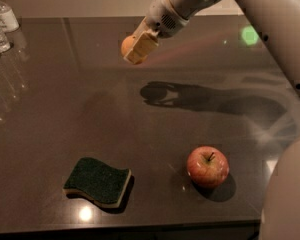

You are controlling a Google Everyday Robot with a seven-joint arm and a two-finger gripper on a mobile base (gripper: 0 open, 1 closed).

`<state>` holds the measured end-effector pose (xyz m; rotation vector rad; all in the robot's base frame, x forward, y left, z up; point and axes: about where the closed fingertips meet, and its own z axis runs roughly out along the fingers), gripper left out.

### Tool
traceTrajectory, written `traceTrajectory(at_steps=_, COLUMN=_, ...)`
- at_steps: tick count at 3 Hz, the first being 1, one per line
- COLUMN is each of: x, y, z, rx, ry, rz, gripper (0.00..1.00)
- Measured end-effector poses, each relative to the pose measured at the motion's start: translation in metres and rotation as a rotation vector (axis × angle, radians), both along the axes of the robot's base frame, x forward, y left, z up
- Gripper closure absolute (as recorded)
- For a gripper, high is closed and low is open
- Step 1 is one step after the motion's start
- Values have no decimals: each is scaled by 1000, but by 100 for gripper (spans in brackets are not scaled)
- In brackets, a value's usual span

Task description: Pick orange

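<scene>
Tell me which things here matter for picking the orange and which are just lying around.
Part of the job: orange, held in the gripper above the table.
Just lying about: red apple, green sponge, water bottles at far left.

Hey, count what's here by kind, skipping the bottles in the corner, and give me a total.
small round pale orange: 1, held in the air by the robot's hand, upper centre
shiny red apple with stem: 1
dark green wavy sponge: 1
Total: 3
</scene>
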<state>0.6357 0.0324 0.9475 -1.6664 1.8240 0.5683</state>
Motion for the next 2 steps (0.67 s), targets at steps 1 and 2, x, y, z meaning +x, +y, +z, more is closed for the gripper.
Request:
traceTrajectory(at_steps=1, x=-18, y=-19, z=39, rx=14, ry=-6, rz=33, gripper=100)
traceTrajectory(at_steps=2, x=-19, y=-19, z=40, rx=14, ry=-6, rz=34, gripper=100)
